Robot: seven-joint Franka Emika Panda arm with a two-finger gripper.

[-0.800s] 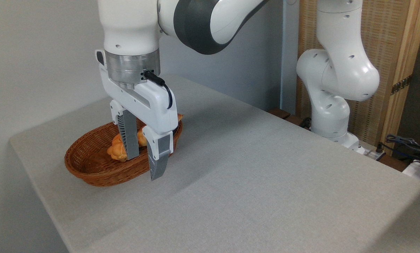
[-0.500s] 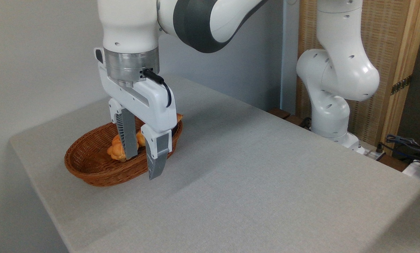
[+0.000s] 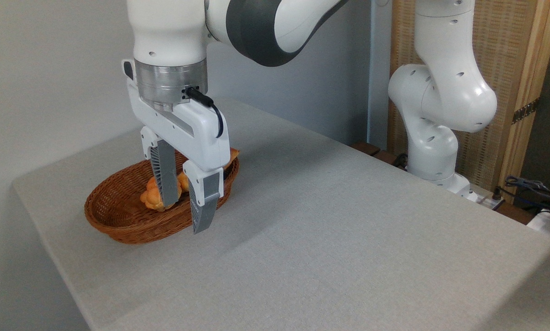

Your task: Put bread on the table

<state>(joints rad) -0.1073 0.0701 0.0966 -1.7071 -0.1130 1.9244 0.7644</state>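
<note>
Your table (image 3: 330, 220) carries the wicker basket (image 3: 118, 225) near its left edge. The bread (image 3: 151, 196) lies inside, one tip propped on the far rim. Your gripper (image 3: 183, 212) hangs fingers-down over it, spread apart and empty, one finger each side, likely lining up to grasp.

No readable text, label or number anywhere.
</note>
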